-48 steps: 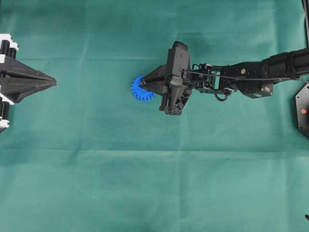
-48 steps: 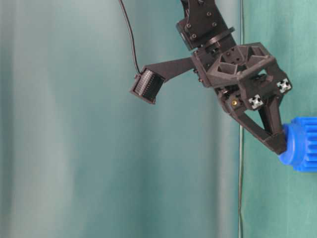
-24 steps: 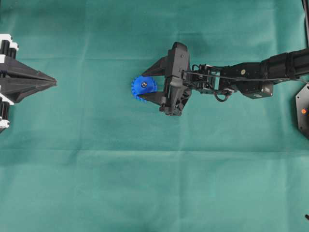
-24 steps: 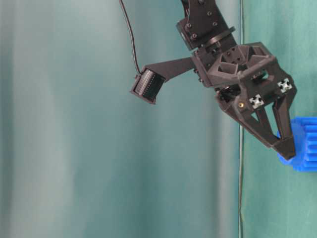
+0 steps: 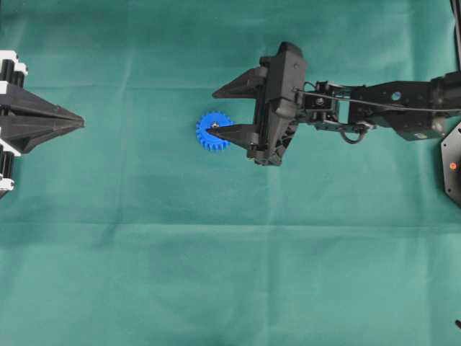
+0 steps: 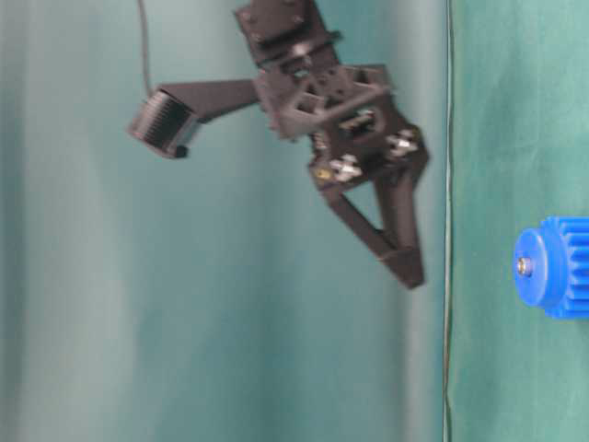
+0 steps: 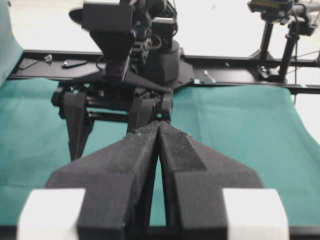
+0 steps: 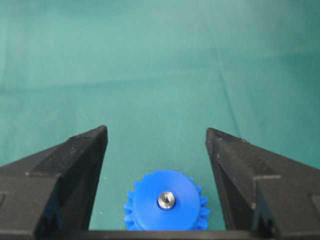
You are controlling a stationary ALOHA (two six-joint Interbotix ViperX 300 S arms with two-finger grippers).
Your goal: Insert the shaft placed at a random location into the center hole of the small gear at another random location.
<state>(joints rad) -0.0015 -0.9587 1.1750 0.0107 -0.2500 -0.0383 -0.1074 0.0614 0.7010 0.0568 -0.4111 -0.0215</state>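
Shaft (image 8: 166,200) seated in small gear (image 8: 166,201) center hole; my right gripper (image 5: 216,112) fingers spread, empty, above gear; left gripper (image 7: 158,131) pressed together, idle. Insertion looks done.

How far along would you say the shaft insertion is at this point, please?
Done: the shaft sits in the small gear at its centre. In hand: nothing; the right gripper is open, clear of the gear. The left gripper is shut. Left: seemingly nothing, beyond pulling the arm away.

We see: tabletop (image 5: 216,274) under creased green cloth; black frame rail (image 7: 240,56) behind; stands (image 7: 287,40); bright white backdrop.
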